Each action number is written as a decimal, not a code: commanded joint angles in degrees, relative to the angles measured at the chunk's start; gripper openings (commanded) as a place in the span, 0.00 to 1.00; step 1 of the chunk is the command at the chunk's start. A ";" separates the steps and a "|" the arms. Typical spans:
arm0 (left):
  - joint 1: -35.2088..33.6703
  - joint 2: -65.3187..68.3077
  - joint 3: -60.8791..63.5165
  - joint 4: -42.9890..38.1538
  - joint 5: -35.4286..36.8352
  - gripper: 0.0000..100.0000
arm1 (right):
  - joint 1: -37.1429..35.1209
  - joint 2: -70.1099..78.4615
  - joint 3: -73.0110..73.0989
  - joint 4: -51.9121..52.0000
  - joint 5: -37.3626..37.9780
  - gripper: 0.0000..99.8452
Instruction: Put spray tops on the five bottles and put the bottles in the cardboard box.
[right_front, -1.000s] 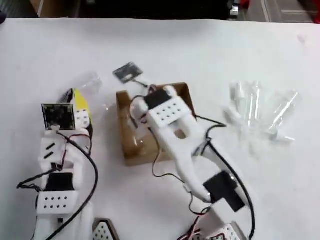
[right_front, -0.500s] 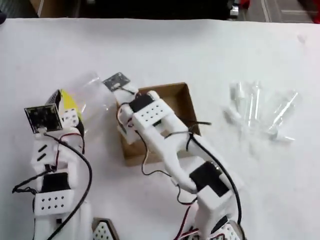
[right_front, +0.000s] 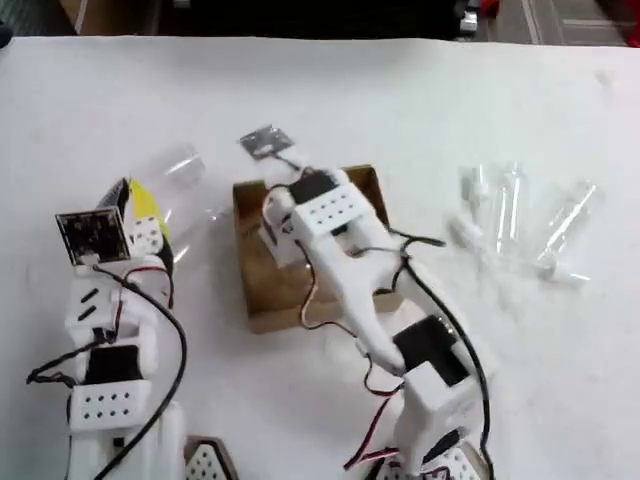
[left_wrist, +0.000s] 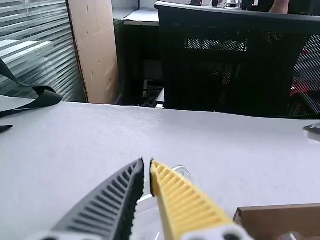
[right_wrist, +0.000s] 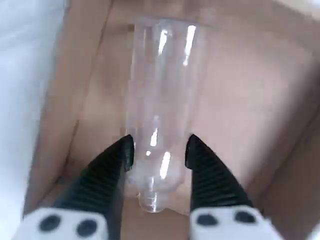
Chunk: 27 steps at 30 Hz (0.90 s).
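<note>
One bottle (right_wrist: 165, 75), clasped by the right gripper (right_wrist: 160, 145), returns inside the cardboard box (right_front: 262, 300), ready for release; left gripper (left_wrist: 146, 165) closed.

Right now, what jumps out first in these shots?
The right pincer holds a clear bottle down inside the cardboard box at centre. The left pincer, shut, black and yellow, sits beside a loose bottle lying flat. A heap of clear bottles lies on the box's other side.
</note>
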 joint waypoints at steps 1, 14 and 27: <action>0.75 0.13 -0.53 -1.41 0.53 0.03 | 4.26 -7.34 -1.14 0.84 3.78 0.02; 0.75 0.13 -0.62 -1.41 0.53 0.03 | -4.00 -9.36 -0.97 7.96 3.87 0.20; 3.82 0.22 -0.26 -1.49 -3.69 0.03 | -1.54 -4.35 -0.88 14.29 4.04 0.19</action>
